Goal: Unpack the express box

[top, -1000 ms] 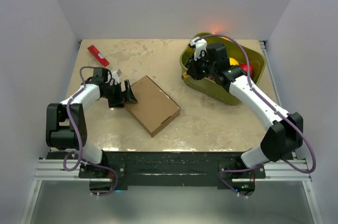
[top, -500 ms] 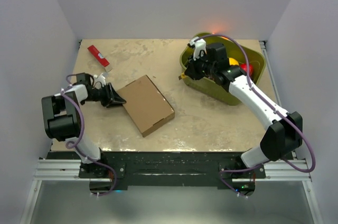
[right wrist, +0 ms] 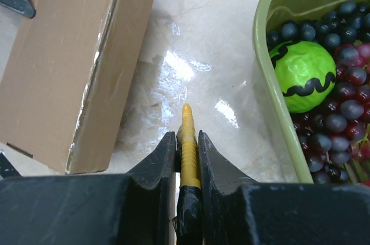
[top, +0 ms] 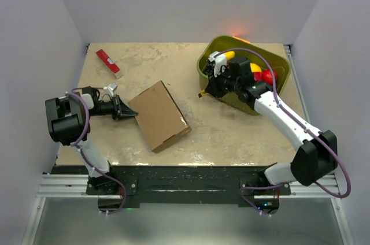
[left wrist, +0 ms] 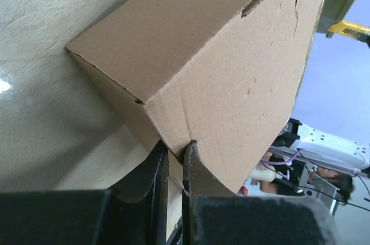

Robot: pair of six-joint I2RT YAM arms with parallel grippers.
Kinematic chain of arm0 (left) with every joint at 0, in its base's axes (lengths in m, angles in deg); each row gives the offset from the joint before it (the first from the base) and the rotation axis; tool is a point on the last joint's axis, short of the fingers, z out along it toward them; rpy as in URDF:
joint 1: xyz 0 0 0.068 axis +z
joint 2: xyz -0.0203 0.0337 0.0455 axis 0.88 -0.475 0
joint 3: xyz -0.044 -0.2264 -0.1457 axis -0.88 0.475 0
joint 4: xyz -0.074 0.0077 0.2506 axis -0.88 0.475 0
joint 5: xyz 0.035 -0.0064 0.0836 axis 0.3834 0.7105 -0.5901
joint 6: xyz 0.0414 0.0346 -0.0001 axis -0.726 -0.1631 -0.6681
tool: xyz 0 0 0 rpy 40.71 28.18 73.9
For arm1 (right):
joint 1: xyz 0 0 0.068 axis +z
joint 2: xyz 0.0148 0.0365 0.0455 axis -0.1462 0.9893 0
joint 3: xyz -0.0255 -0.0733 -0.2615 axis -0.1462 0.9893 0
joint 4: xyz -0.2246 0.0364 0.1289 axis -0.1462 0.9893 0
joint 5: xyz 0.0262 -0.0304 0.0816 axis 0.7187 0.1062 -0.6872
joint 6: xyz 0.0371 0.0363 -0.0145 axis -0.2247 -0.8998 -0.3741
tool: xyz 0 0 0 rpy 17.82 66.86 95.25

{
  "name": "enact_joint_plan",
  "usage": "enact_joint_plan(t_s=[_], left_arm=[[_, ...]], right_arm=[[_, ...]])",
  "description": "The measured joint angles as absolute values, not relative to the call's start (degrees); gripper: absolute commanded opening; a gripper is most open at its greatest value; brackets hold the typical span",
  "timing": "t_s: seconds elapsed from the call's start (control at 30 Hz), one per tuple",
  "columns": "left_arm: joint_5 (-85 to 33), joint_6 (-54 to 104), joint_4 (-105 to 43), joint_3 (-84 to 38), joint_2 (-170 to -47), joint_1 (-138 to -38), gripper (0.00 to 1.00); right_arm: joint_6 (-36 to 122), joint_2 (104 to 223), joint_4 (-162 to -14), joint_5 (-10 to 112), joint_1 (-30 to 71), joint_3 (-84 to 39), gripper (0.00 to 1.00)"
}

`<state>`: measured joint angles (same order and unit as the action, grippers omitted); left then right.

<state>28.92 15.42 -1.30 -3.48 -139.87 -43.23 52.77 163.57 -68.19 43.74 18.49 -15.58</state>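
Express box (top: 159,116) lies closed and tilted on table (top: 231,135), left of centre, skewed. Left gripper (left wrist: 174,150) clenched on thin cardboard edge at its left corner, likely anchoring it. Right gripper (right wrist: 186,138) clamps yellow cutter (right wrist: 186,119), tip aimed boxward, probably for slitting seam. Open stretch of table between cutter and box; green tub (top: 206,75) just beside right gripper, a snag risk; red packet (top: 108,62) well apart.

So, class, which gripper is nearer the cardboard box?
Left. The left gripper is closed on the express box at its left corner; the right gripper, holding a yellow tool, hangs apart from it over the table, between box and green tub.
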Motion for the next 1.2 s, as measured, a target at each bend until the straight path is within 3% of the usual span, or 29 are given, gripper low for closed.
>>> enact_joint_plan(t_s=[0.7, 0.8, 0.97, 1.2], left_arm=[[30.14, 5.06, 15.66, -13.41, -149.08, -41.76, 0.04], [29.33, 4.19, 17.41, -13.45, -149.43, -40.56, 0.10], [21.68, 1.78, 14.63, -13.41, -150.93, -39.62, 0.29], [21.92, 1.43, 15.73, -13.49, -150.17, -39.84, 0.36]], right_arm=[[53.71, 166.72, -69.33, 39.41, 18.49, -16.54, 0.00], [53.71, 168.49, -69.94, 38.60, 18.51, -17.65, 0.00], [53.67, 172.86, -71.86, 38.47, 19.60, -20.03, 0.00], [53.52, 181.49, -74.40, 38.47, 25.44, -25.43, 0.00]])
